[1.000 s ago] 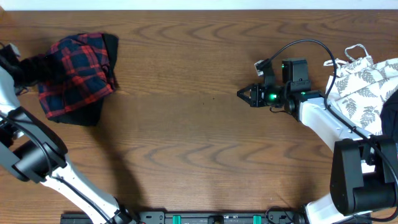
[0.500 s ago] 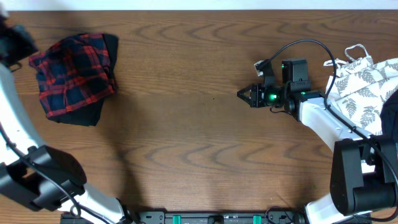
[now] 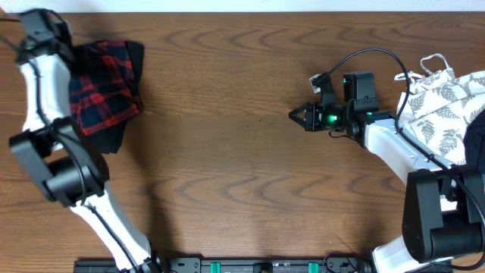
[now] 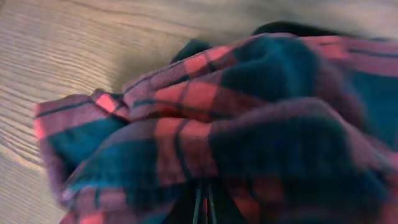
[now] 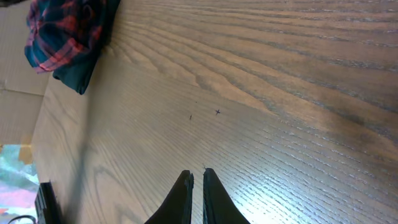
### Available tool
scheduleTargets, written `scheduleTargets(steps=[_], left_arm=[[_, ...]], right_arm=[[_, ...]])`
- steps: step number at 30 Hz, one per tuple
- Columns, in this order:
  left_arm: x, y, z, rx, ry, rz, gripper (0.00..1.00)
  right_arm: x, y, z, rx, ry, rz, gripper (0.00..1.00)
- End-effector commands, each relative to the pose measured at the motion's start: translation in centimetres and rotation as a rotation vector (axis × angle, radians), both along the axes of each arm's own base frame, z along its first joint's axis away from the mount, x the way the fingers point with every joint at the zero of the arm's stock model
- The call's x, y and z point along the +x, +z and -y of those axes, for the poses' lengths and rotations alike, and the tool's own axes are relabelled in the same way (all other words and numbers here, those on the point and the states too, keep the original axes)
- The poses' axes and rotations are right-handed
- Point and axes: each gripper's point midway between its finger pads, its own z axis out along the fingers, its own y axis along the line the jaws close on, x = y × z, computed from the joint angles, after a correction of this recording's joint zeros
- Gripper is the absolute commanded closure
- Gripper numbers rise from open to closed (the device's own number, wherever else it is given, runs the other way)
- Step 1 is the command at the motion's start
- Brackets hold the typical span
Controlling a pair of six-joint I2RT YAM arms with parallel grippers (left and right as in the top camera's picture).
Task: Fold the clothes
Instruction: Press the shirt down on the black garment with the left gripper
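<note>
Overhead, the plaid shirt [image 3: 106,91] lies in a crumpled heap at the wooden table's [image 3: 227,189] far-left corner, with a bit of dark cloth [image 3: 106,142] poking out along its near edge. No sleeve, collar or hem is laid out flat, so as far as these views show, the folding has not properly begun. The shirt has yet to be spread, smoothed and turned over on itself.

The left gripper [image 3: 39,24] sits at the shirt's far-left edge, over that same corner of the table. Its wrist camera is filled with bunched red-and-navy plaid [image 4: 217,106]. The fingers [image 4: 202,199] are drawn tight together at the bottom of that view, apparently nipping a fold of the cloth, though the blur makes this hard to confirm.

The right gripper [image 3: 294,115] hovers over the bare middle of the table with its jaws almost touching and nothing between them [image 5: 198,171]. The shirt shows far off in its camera [image 5: 62,31].

A white leaf-print garment [image 3: 447,106] is piled at the table's right edge, unfolded too. My reading is that the job is at its very start, with one pinch taken on the shirt and every fold left to do.
</note>
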Motion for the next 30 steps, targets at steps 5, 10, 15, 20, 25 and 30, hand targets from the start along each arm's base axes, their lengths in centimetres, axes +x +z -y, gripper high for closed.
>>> scheduleTargets(steps=[5,10,15,20,25,30], left_arm=[[0.6,1.4,-1.8,0.043,0.194,0.1,0.94],[0.8,1.9,-1.9,0.045,0.202,0.121,0.94],[0.7,5.4,-1.5,0.054,0.203,0.181,0.94],[0.1,11.3,-0.1,0.044,0.17,0.286,0.94],[-3.0,14.6,1.1,0.044,0.179,0.319,0.94],[-7.0,14.0,2.7,0.039,0.193,0.403,0.94]], right_arm=[[0.4,0.6,0.6,-0.022,-0.016,0.03,0.92],[-0.1,-0.2,1.1,-0.049,-0.031,-0.011,0.92],[-0.3,-0.7,1.6,-0.073,-0.045,-0.032,0.92],[-0.2,-0.7,1.9,-0.073,-0.053,-0.034,0.92],[-0.1,-0.8,2.3,-0.073,-0.064,-0.037,0.92],[-0.1,-0.7,2.3,-0.073,-0.064,-0.036,0.93]])
